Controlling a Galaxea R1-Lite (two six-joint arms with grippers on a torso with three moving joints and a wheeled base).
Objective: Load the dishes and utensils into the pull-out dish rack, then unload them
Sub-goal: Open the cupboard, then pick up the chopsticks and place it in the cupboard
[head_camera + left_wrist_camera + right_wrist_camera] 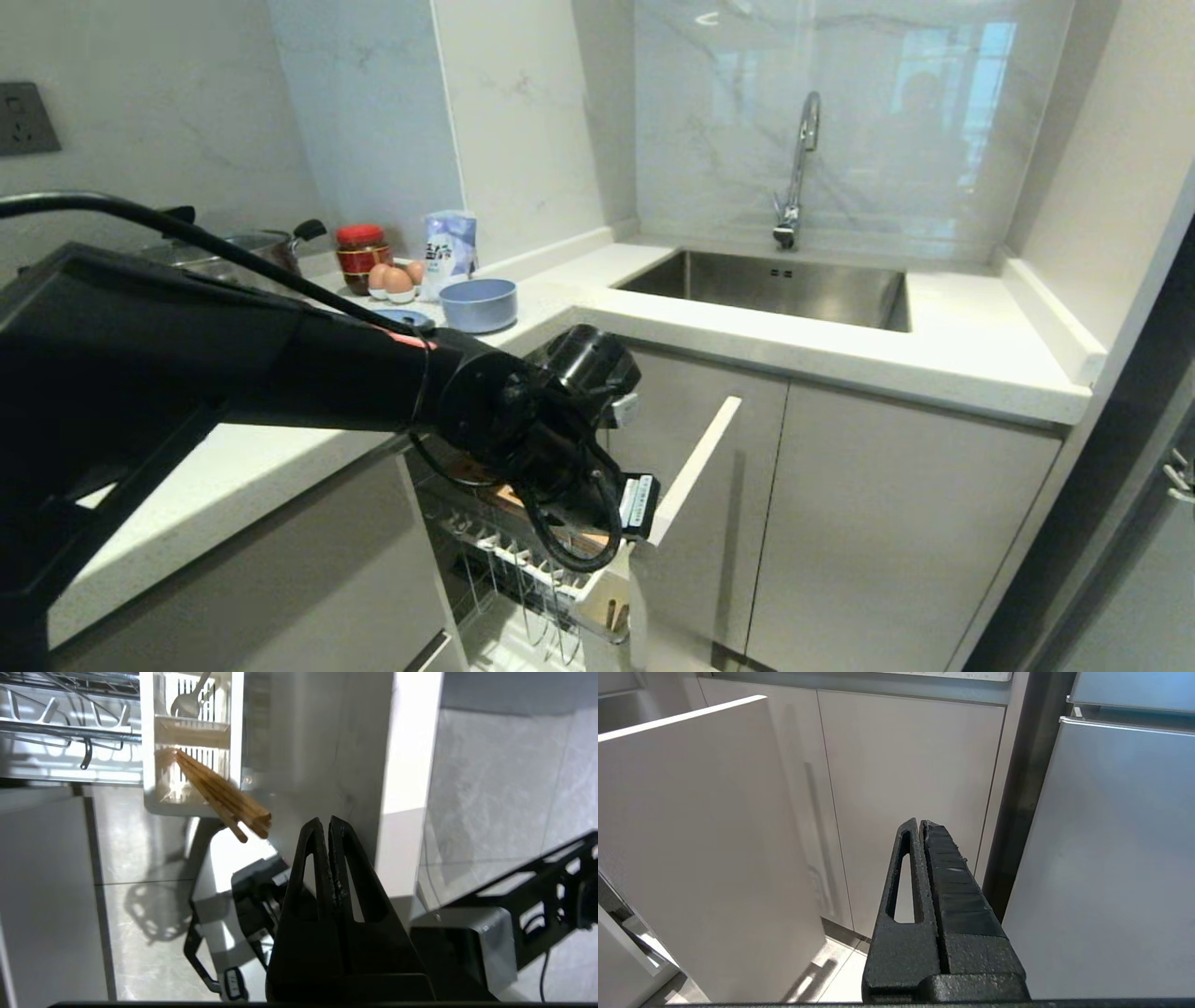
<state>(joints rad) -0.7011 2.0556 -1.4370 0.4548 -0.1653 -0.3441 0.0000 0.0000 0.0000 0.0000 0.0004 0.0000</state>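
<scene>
The left arm reaches across the front of the head view, and its left hand [325,823] hangs above the pulled-out dish rack [523,569], its fingers pressed together with nothing between them. In the left wrist view the tips sit just beside the upper ends of the chopsticks [219,792] without touching them. The chopsticks lean tilted out of one compartment of the white caddy [148,765], and the spoon [189,701] stands in the next compartment, bowl end down. The chrome wires of the rack run alongside the caddy, and its flat pale front panel [695,467] stands open at an angle in front of the cabinet.

The right hand [920,823] is low and to the side, facing the cabinet doors [906,793] by the grey appliance [1111,858]; its fingers are also closed tight and empty.

Farther back, on the white surface [233,476], the small blue bowl [478,304] sits upright near the corner. Just in front of it, a sliver of the blue plate [411,318] shows past the arm. Behind them stand a red-lidded jar [362,254], several eggs [397,280] and a pale packet [449,248], with a steel pot [261,247] beside the jar. Farthest away, the steel sink [775,285] and its tap [801,168] lie against the marble wall.
</scene>
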